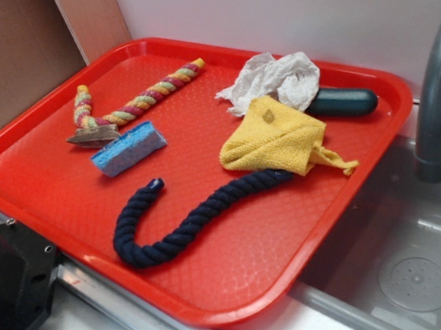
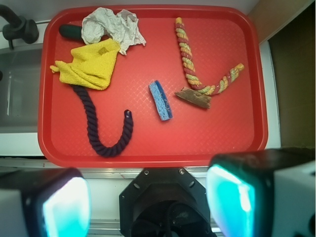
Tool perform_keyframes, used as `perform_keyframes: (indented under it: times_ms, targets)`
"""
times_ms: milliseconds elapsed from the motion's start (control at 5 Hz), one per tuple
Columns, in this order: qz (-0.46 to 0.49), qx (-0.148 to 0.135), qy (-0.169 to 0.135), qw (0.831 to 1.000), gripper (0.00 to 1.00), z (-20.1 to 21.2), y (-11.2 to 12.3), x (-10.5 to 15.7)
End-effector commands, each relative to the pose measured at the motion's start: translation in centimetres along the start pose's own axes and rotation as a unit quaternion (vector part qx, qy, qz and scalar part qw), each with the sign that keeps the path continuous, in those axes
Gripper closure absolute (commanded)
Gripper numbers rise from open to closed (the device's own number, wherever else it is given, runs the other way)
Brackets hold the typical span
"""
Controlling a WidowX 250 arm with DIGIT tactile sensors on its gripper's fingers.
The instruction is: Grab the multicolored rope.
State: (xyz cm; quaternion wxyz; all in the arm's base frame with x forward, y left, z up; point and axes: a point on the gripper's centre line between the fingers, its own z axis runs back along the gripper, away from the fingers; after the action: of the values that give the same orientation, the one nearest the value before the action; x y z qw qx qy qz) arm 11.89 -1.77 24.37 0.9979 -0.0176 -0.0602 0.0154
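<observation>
Jaws [image 2: 148, 200] spread wide; multicolored rope [image 2: 190, 64] well beyond, untouched

Navy rope [image 1: 181, 226]: one end hidden under the yellow cloth [image 1: 277, 138]. Dark green object [image 1: 343, 101]: mostly covered by the crumpled paper [image 1: 274, 80], identity unclear. Gripper [image 2: 148, 200]: fingers [image 2: 64, 207] blurred, cut off at the wrist view's bottom edge. Faucet [image 1: 438, 98] cropped at right.

The multicolored rope [image 1: 142, 100] [image 2: 190, 64] lies bent, both ends yellow-orange.
</observation>
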Motion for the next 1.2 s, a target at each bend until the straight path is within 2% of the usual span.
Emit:
perform_keyframes:
  times_ms: [0, 200, 400, 600, 800, 1000]
  targets:
    - [0.000, 0.000, 0.000, 1.000, 0.00, 0.0, 0.0, 0.0]
    - [0.061, 0.082, 0.026, 0.994, 0.00, -5.4, 5.0, 4.5]
    - [0.103, 0.120, 0.023, 0.987, 0.00, -10.4, 8.9, 8.6]
    - [0.109, 0.120, -0.002, 0.987, 0.00, -15.4, 10.4, 12.6]
    - [0.101, 0.124, -0.055, 0.986, 0.00, -17.6, 10.1, 13.9]
    - [0.094, 0.110, -0.085, 0.986, 0.00, -18.2, 9.6, 12.8]
